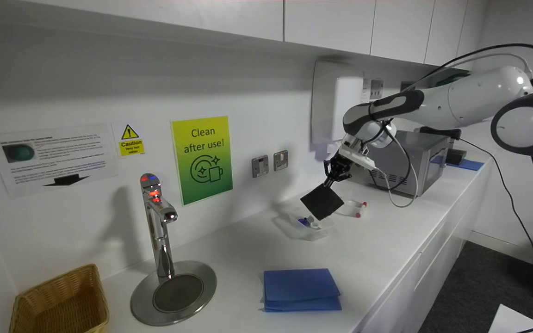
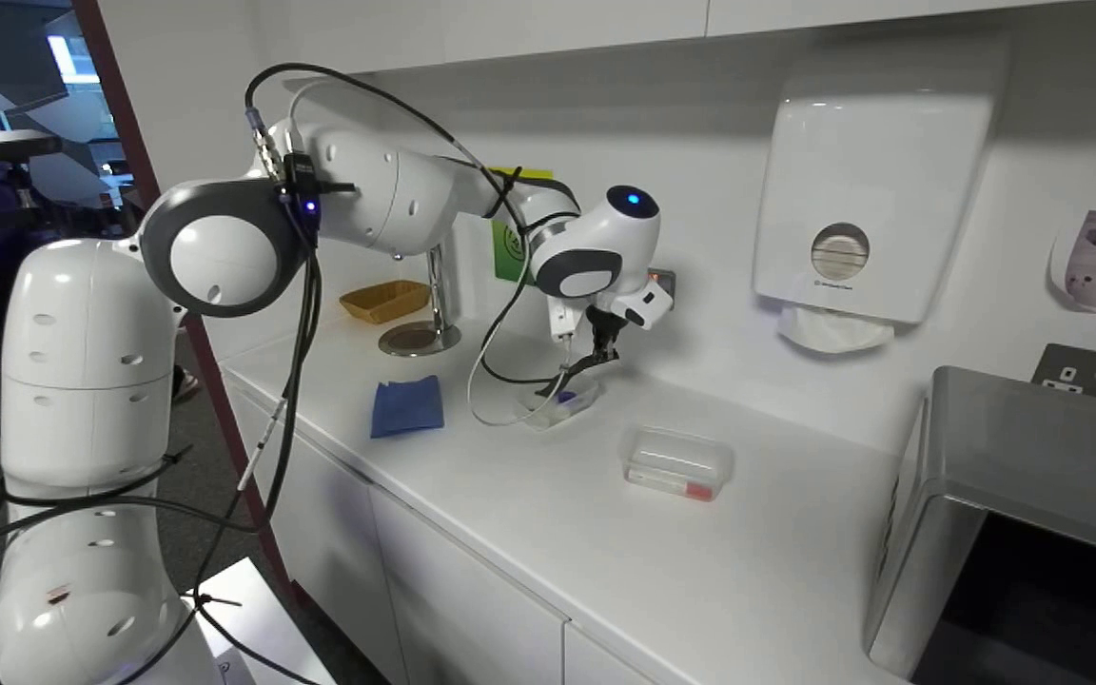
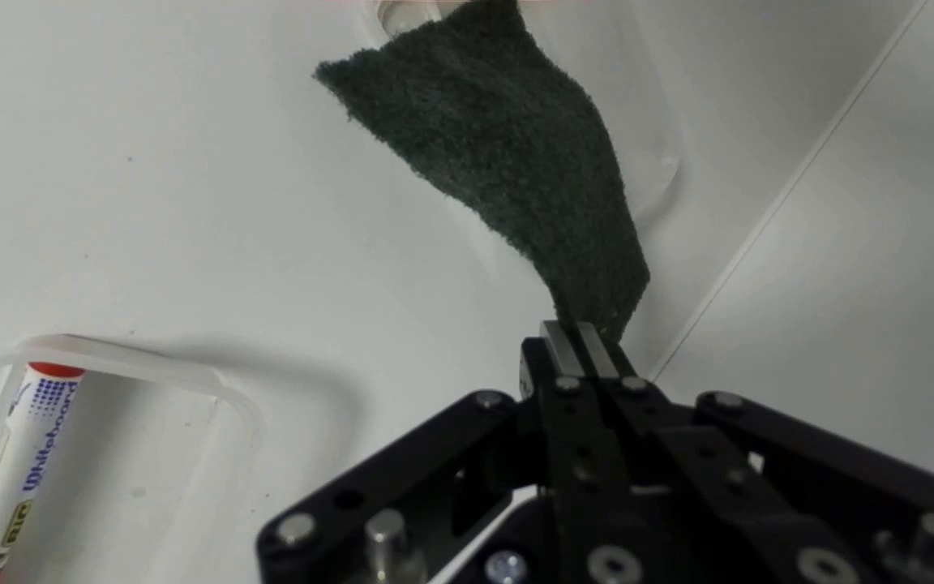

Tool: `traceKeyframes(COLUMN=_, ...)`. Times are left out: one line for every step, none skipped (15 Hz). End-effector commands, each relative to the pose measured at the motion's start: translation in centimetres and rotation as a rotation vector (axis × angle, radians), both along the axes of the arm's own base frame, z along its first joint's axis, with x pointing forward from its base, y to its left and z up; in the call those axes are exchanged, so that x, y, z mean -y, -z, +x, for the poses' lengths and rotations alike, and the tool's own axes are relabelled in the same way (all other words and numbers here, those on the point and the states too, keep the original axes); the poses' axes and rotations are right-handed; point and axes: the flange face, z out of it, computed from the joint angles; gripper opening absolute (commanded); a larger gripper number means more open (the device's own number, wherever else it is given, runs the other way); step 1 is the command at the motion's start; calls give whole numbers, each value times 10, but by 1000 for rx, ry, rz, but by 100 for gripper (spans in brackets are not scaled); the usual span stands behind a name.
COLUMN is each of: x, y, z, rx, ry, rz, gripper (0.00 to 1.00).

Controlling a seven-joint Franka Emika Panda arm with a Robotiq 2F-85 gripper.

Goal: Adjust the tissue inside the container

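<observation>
Dark green and fibrous, a scouring pad hangs from the gripper, whose fingertips are clamped together on its narrow end; in the wrist view it stretches toward eleven o'clock. Below it on the worktop stands a clear plastic tub, with a blue item and a white ring-like item inside. We make out no tissue there; the only tissue-like paper in sight is the paper towel hanging from the wall dispenser. So we take the pad as the piece to adjust and this tub as the container. Whether the pad touches the rim, we cannot tell.

We judge the step in hand to be placing: the pad is held but not yet seated. In the wrist view its outer corner, between ten and eleven o'clock from the gripper, shows outside the tub's outline, so the next move calls for carrying the grip toward twelve o'clock, lowering, laying the pad over the contents, then parting the fingers and rising. We should avoid the marker tub, at four o'clock from this one in an exterior view, which holds a whiteboard marker.
</observation>
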Motion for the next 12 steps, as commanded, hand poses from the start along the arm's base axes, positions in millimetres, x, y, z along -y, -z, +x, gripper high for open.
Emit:
traceKeyframes(x=-8, y=-10, z=-20, rx=-23, ry=-14, rz=-2, gripper=1)
traceKeyframes(x=-11, y=-8, z=-22, rx=-29, ry=-17, rz=-3, gripper=1)
traceKeyframes(x=-14, y=-5, z=-23, rx=-37, ry=-20, rz=-3, gripper=1)
traceKeyframes(x=-16, y=-3, z=-25, rx=-44, ry=-22, rz=-5, gripper=1)
traceKeyframes(x=-19, y=1, z=-26, rx=-52, ry=-27, rz=-7, gripper=1)
traceKeyframes(x=-22, y=4, z=-27, rx=-59, ry=-31, rz=-10, gripper=1)
traceKeyframes(x=-24, y=7, z=-27, rx=-67, ry=-35, rz=-13, gripper=1)
traceKeyframes(x=-26, y=11, z=-27, rx=-74, ry=-39, rz=-17, gripper=1)
traceKeyframes(x=-27, y=14, z=-28, rx=-81, ry=-42, rz=-21, gripper=1)
traceKeyframes(x=-28, y=17, z=-28, rx=-88, ry=-44, rz=-23, gripper=1)
traceKeyframes(x=-28, y=20, z=-27, rx=-94, ry=-44, rz=-27, gripper=1)
traceKeyframes(x=-27, y=22, z=-27, rx=-100, ry=-44, rz=-27, gripper=1)
